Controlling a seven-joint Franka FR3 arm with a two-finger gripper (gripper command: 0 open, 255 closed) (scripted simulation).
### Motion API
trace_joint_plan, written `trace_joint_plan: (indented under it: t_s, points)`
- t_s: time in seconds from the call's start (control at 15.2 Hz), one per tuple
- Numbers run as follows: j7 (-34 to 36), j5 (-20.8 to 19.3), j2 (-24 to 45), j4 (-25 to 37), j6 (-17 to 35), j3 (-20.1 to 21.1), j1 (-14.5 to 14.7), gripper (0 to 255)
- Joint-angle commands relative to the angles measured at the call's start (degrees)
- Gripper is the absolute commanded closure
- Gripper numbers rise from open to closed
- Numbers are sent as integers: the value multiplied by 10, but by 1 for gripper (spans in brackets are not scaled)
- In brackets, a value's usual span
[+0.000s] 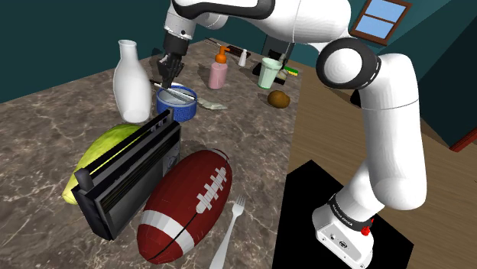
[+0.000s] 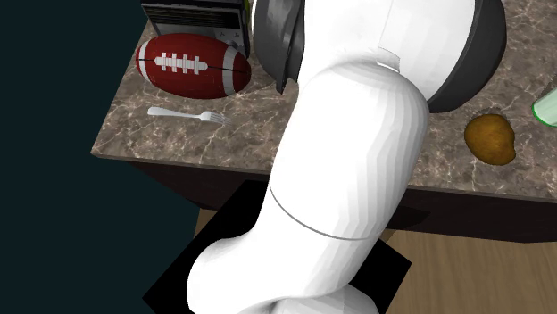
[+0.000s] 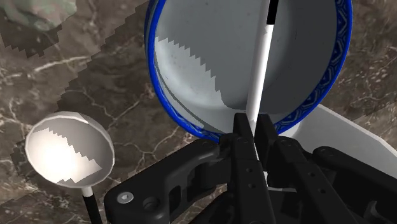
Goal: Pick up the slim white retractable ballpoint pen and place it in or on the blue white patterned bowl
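Tool (image 3: 254,127) over bowl (image 3: 153,70), clasping pen (image 3: 262,63)

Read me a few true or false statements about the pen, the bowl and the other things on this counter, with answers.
1. The gripper clasps the white pen. True.
2. The pen reaches over the inside of the blue-rimmed bowl. True.
3. The football lies in the bowl. False: it lies on the counter beside the radio.
4. The fork stands in the green cup. False: it lies flat by the football.
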Motion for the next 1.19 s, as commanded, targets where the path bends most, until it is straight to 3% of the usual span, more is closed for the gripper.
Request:
trace_joint_plan:
  t_s: [0.0, 0.07, 0.4, 0.66, 1.12]
  points:
    - [0, 0, 0, 0, 0, 0, 0, 255]
    - [0, 0, 0, 0, 0, 0, 0, 0]
    - [0, 0, 0, 0, 0, 0, 0, 0]
    - [7, -3, 13, 92, -80, -1, -7, 0]
    - [7, -3, 13, 92, -80, -1, -7, 0]
